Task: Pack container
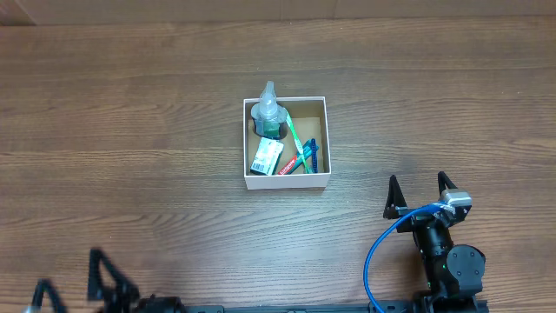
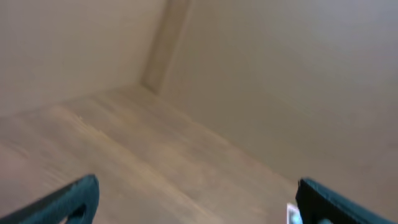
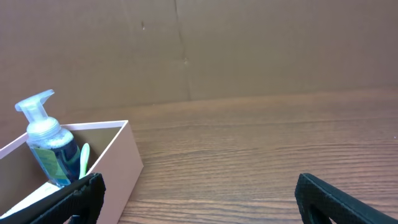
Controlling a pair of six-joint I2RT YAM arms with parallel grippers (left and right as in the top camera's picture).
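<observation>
The container (image 1: 287,181), a square white-walled box with a brown inside, sits mid-table. In it stand a clear pump bottle (image 1: 269,111), a white-and-green packet (image 1: 267,157), a green toothbrush (image 1: 295,137) and a blue item (image 1: 312,155). The right wrist view shows the container's wall (image 3: 112,168) and the pump bottle (image 3: 46,140) at the left. My right gripper (image 1: 420,189) is open and empty, near the front right, apart from the container; its fingers show in its wrist view (image 3: 199,199). My left gripper (image 1: 74,276) is open and empty at the front left; its wrist view (image 2: 199,199) is blurred.
The wooden table (image 1: 130,130) spreads all round the container. A brown cardboard wall (image 3: 249,43) stands behind the table. A blue cable (image 1: 382,248) loops by the right arm.
</observation>
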